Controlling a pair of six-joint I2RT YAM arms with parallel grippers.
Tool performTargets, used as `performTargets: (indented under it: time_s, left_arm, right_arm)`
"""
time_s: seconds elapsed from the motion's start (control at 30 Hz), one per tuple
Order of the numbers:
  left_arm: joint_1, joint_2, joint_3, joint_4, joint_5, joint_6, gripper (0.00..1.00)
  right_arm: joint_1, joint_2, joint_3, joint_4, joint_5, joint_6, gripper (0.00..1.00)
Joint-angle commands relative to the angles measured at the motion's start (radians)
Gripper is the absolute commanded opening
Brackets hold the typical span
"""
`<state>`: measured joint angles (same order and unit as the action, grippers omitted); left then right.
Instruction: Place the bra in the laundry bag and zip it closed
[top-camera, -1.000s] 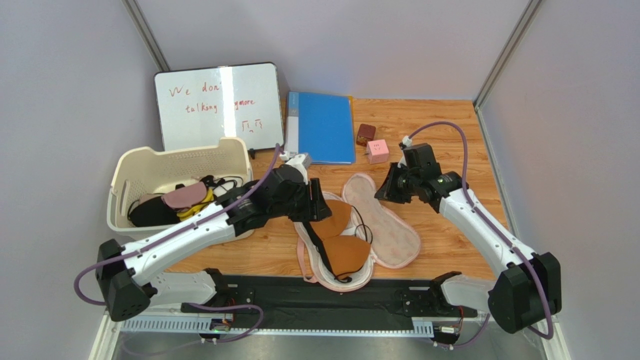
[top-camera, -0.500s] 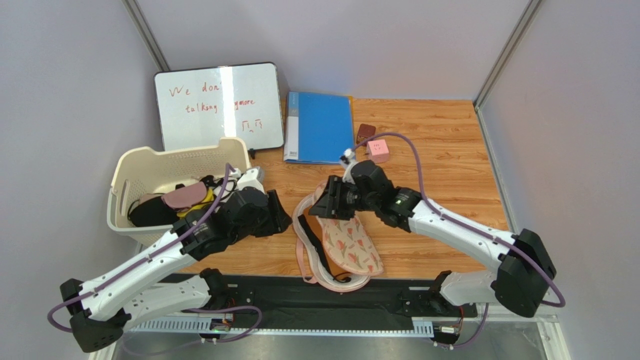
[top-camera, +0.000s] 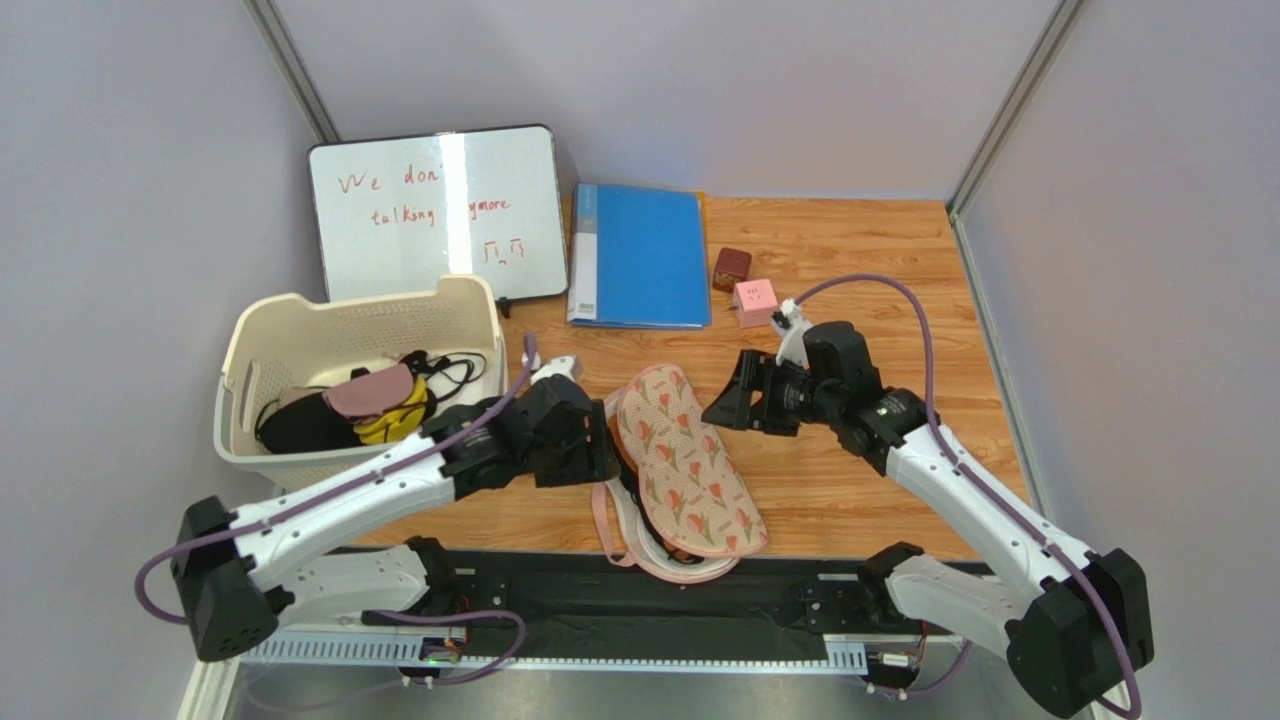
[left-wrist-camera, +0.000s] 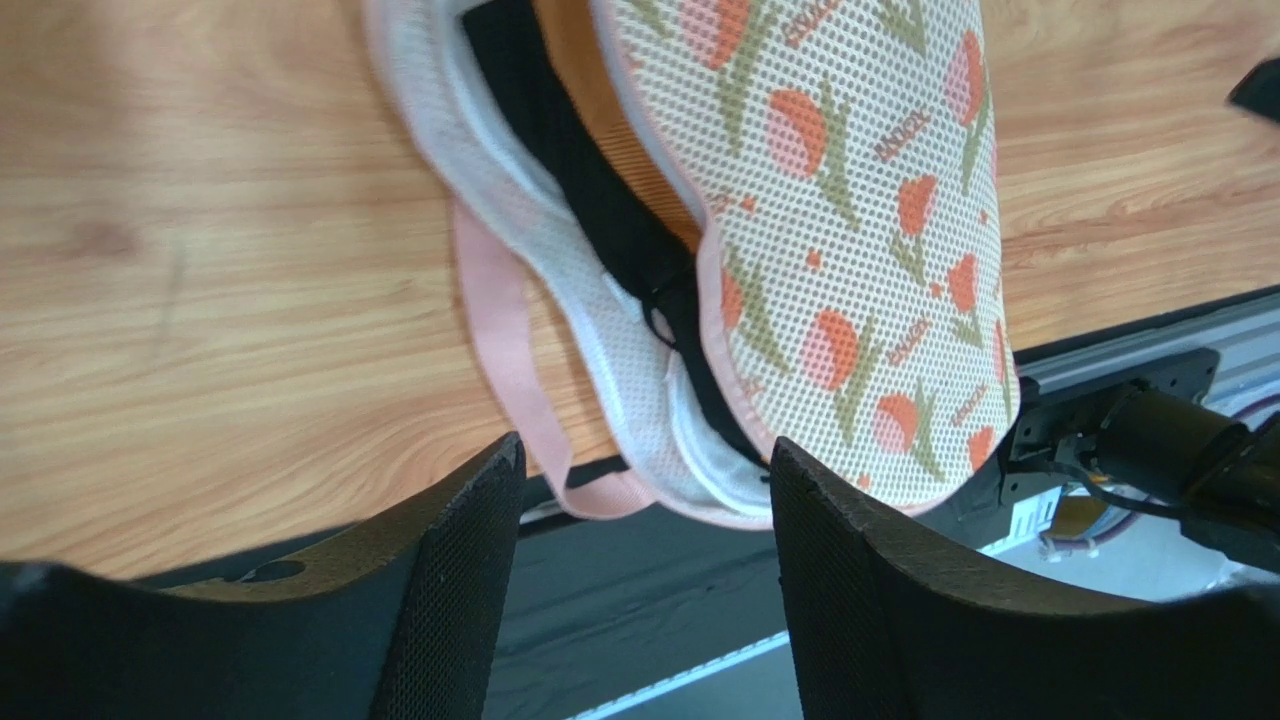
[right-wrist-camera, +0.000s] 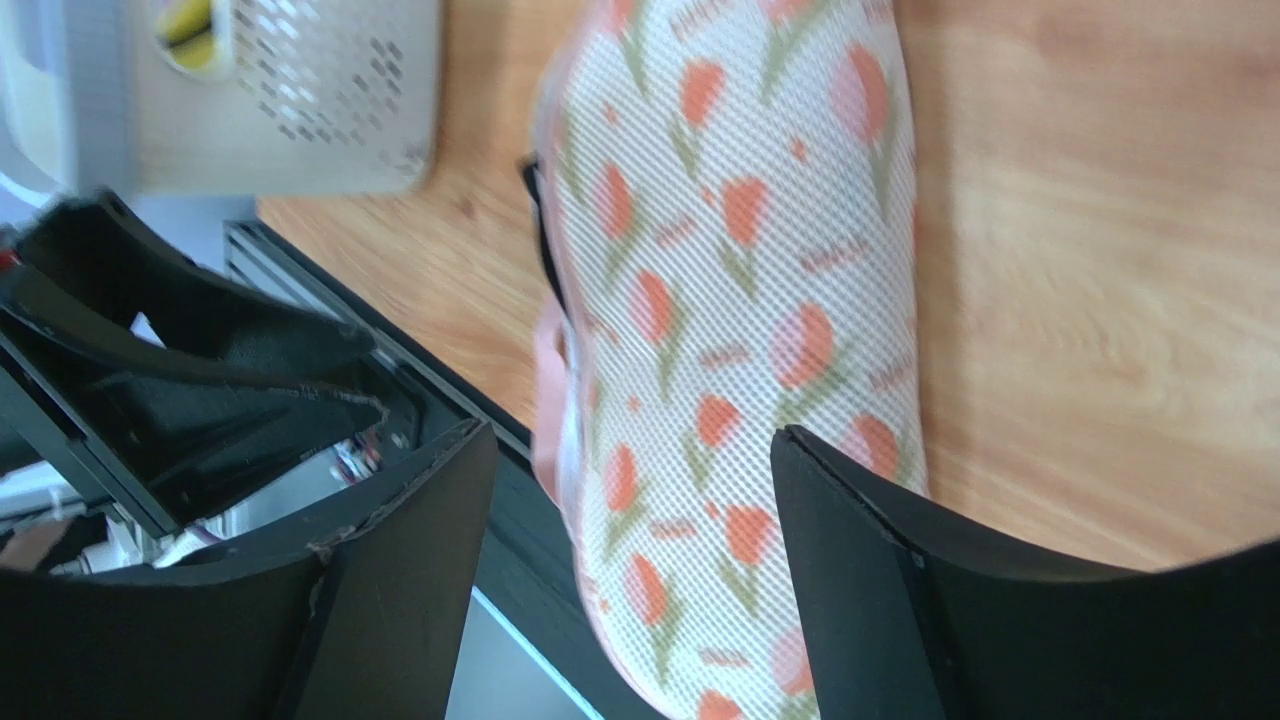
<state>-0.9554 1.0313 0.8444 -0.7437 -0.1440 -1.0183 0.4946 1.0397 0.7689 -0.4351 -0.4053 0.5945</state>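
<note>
The laundry bag (top-camera: 684, 465) is soft, finely dotted mesh cloth, matt, with smooth pink tape at its edge. The worktop (top-camera: 902, 300) is wood-grained with a faint sheen. The basket (top-camera: 248, 353) is cream perforated plastic, and the whiteboard (top-camera: 436, 210) is glossy.

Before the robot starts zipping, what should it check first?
1. Laundry bag folded shut over the bra: ok.
2. Bra fully tucked in: not ok, an orange cup edge and black strap peek out the side.
3. Bag zipped: not ok, its halves gape along that side.
4. Zip pull located: cannot tell.
5. Left gripper open and empty: ok.
6. Right gripper open and empty: ok.
</note>
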Motion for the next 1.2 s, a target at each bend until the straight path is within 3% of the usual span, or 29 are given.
performTargets:
  time_s: [0.0, 0.13, 0.57, 0.87, 0.97, 1.07, 1.17]
  left_arm:
    - [-0.016, 0.158, 0.005, 0.225, 0.075, -0.008, 0.66]
    - [-0.019, 0.288, 0.033, 0.311, 0.054, 0.006, 0.52]
    - [-0.013, 0.484, 0.116, 0.334, 0.029, 0.006, 0.49]
    - [-0.009, 0.533, 0.162, 0.31, 0.015, 0.021, 0.42]
    - [-0.009, 0.529, 0.177, 0.294, 0.0, 0.037, 0.29]
    - [-0.009, 0.514, 0.191, 0.27, 0.001, 0.052, 0.04]
    - [-0.014, 0.477, 0.203, 0.25, 0.032, 0.086, 0.0]
  right_arm:
    - [-0.014, -0.024, -0.069, -0.03, -0.075, -0.079, 0.73]
    - [-0.048, -0.067, -0.117, -0.051, -0.085, -0.099, 0.73]
    - [-0.064, -0.256, -0.26, -0.154, -0.125, -0.016, 0.62]
    - [-0.064, -0.28, -0.249, -0.16, -0.116, 0.005, 0.61]
    - [-0.064, -0.268, -0.26, -0.149, -0.121, 0.007, 0.61]
    - [-0.064, -0.257, -0.253, -0.148, -0.125, 0.008, 0.61]
    - [-0.064, -0.257, -0.247, -0.148, -0.122, 0.008, 0.61]
